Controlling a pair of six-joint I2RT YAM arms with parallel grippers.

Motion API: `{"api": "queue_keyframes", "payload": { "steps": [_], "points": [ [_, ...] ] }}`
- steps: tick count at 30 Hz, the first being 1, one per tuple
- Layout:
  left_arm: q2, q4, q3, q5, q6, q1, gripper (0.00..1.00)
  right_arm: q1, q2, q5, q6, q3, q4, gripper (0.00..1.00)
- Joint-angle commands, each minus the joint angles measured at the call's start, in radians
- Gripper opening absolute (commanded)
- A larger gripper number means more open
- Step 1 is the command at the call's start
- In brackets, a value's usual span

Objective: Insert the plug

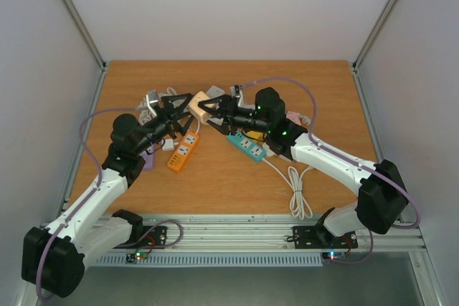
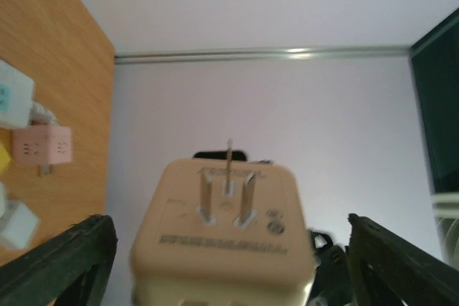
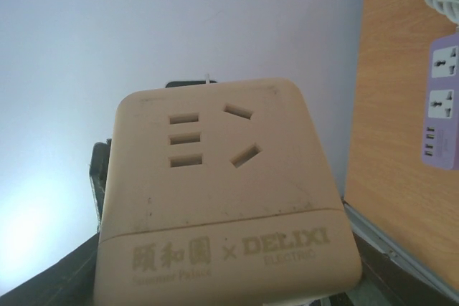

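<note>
Overhead, the beige plastic cube adapter hangs above the wooden table between the left gripper and the right gripper. An orange power strip and a teal power strip lie beneath. From the left wrist, its three metal prongs face the camera, centred between widely parted fingers with gaps on either side. From the right wrist, its socket face fills the view, gripped at the sides by that arm's fingers. A purple power strip lies off to one side.
</note>
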Motion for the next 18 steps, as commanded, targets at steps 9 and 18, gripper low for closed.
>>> {"api": "queue_keyframes", "payload": {
  "steps": [9, 18],
  "points": [
    [-0.022, -0.423, 0.106, 0.143, 0.559, -0.002, 0.99, -0.151, -0.060, -0.306, -0.595, 0.178, -0.692, 0.41],
    [0.010, -0.610, 0.212, 0.321, 0.868, -0.005, 0.99, -0.178, -0.058, -0.222, -0.904, 0.275, -1.103, 0.39]
  ]
}}
